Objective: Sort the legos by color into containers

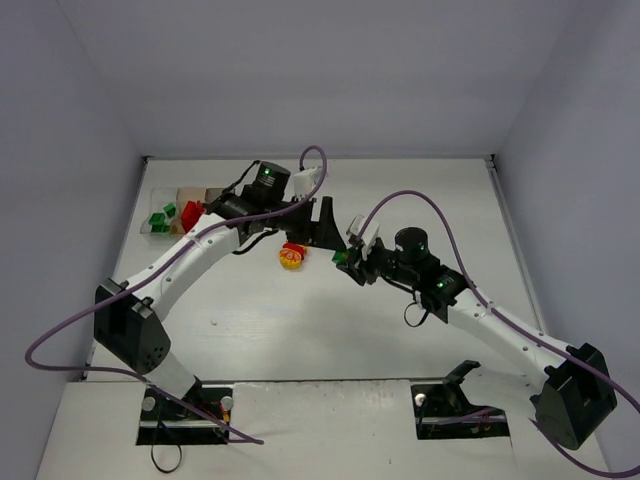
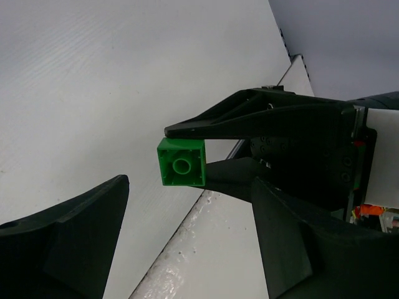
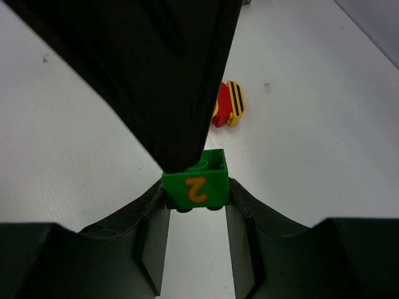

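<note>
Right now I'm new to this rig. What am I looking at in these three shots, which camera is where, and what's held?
It is a robot with a left arm and a right arm, bolted at the near edge of a white table. The top picture looks down from above and behind them. The other two come from a camera on each wrist, so the dark shapes at the bottom of those are that arm's own fingers.

The right gripper is shut on a green brick marked with a 2. The left gripper faces it from close by, open and holding nothing.

A red and yellow clump of bricks lies on the table. At the far left is a row of see-through containers with green bricks and red bricks inside.
</note>
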You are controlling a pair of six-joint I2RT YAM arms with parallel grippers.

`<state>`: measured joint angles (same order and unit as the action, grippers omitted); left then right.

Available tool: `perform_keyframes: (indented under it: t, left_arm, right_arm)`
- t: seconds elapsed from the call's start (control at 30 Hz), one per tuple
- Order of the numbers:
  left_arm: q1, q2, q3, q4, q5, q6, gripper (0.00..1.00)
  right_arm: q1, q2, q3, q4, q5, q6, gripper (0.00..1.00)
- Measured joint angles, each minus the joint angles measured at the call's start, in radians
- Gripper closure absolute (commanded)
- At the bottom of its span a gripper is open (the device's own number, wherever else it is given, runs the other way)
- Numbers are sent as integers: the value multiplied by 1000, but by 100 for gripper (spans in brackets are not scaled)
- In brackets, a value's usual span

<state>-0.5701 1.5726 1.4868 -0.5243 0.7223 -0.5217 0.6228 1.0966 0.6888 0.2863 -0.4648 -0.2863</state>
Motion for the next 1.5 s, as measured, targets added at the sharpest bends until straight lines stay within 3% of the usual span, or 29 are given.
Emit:
perform_keyframes:
  t: [0.23, 0.43, 0.5, 0.53, 0.63, 0.67, 0.77, 0.8, 0.9, 0.93, 1.03, 1.13, 1.2, 1.33, 1.5]
  left_arm:
    - [-40, 36, 0, 1, 17, 51, 28]
    - [-45, 77, 0, -1, 13, 77, 39]
    - [-45, 92, 0, 1, 13, 77, 48]
    - [-45, 98, 0, 4, 14, 74, 66]
    - [-51, 106, 0, 23, 40, 55, 93]
    - [-55, 106, 0, 26, 35, 49, 95]
    - [-52, 106, -4, 35, 37, 38, 100]
    - [-52, 106, -4, 36, 36, 38, 100]
    - [-33, 106, -9, 29, 12, 54, 100]
    - [-17, 105, -11, 23, 3, 62, 100]
    - [81, 101, -12, -24, -35, 97, 100]
    - [249, 85, -9, -92, -128, 140, 100]
    - [383, 79, 11, -145, -229, 166, 100]
    - [610, 79, 54, -180, -421, 179, 100]
    - [771, 130, 145, -180, -575, 182, 97]
  right_arm:
    - [0, -1, 0, 0, -5, 0, 94]
    - [0, -1, 0, 0, -8, 1, 94]
    - [0, -1, 0, 0, -11, 1, 94]
    - [0, -1, 0, 0, -12, 1, 94]
    - [0, 2, 0, -18, -4, 0, 91]
    - [0, -1, 0, -22, -1, 0, 88]
    - [-1, -1, 0, -19, 3, 2, 57]
    - [-1, -1, 0, -19, 4, 5, 36]
    - [-1, -1, 0, -14, 5, 23, 17]
    - [-1, -1, 0, -13, 5, 26, 15]
    - [-1, 3, 0, -14, 17, 46, 11]
    - [-1, 14, 0, -14, 38, 69, 9]
    - [-1, 21, 0, -14, 53, 98, 0]
    - [-8, 37, 2, -15, 78, 176, 0]
    - [-28, 52, 3, -19, 86, 262, 0]
